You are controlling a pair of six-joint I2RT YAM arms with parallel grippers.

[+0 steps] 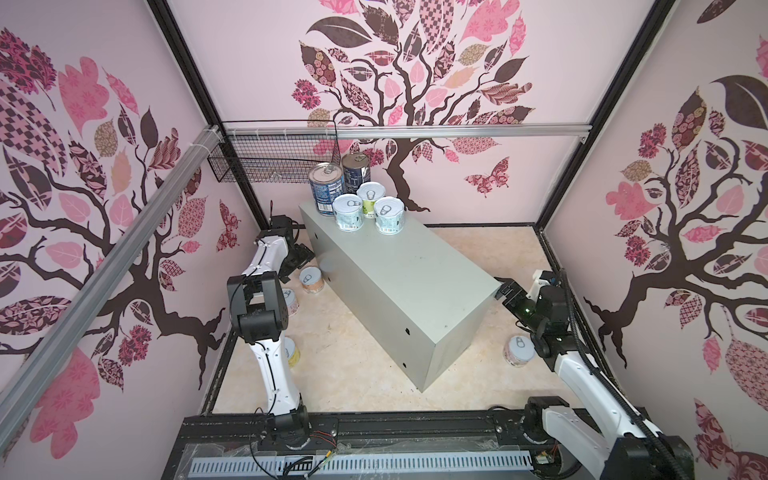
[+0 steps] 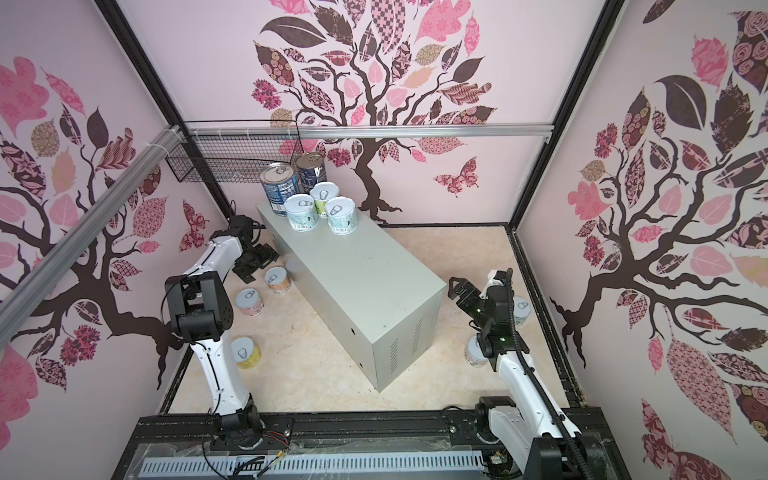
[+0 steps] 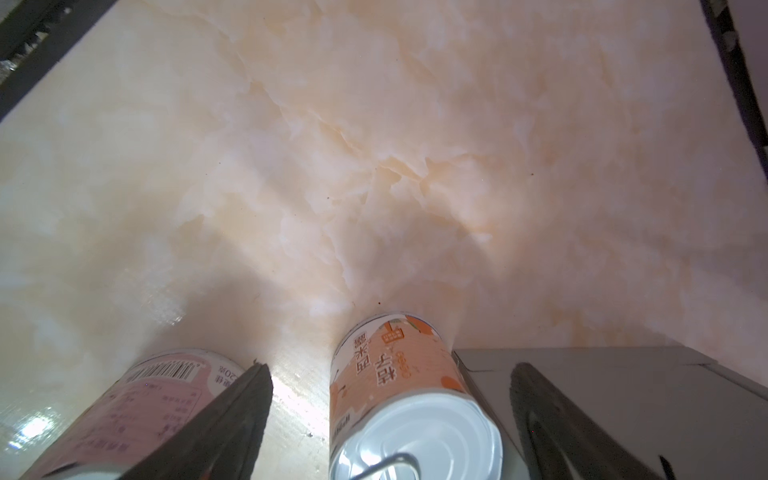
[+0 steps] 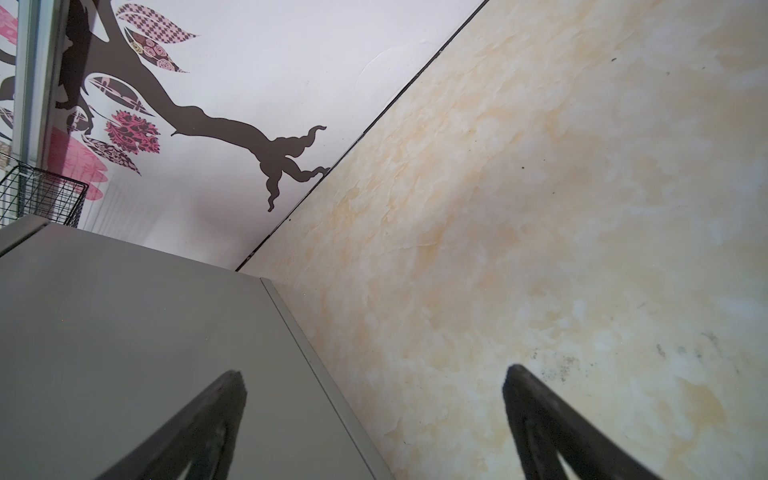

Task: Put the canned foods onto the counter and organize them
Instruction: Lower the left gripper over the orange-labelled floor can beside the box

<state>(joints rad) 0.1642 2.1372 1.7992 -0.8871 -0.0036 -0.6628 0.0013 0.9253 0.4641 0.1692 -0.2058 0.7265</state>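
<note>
The pale grey-green counter point(image 1: 399, 282) carries two tall dark-blue cans point(image 1: 326, 187) and three short white-lidded cans point(image 1: 348, 212) at its far end. On the floor to its left stand an orange can point(image 1: 311, 280), a pink can point(image 1: 291, 301) and a yellow can point(image 1: 292, 353). Another can point(image 1: 518, 351) stands on the floor at the right. My left gripper point(image 1: 297, 262) is open, low over the orange can point(image 3: 399, 399), which sits between its fingers without contact. The pink can point(image 3: 158, 399) lies outside them. My right gripper point(image 1: 505, 291) hangs open and empty beside the counter's near right corner point(image 4: 166, 332).
A black wire basket point(image 1: 266, 162) hangs on the back wall above the counter's far left end. One more short can point(image 2: 521, 309) stands behind the right arm near the right wall. Patterned walls close in the marble floor point(image 1: 353, 353) on three sides.
</note>
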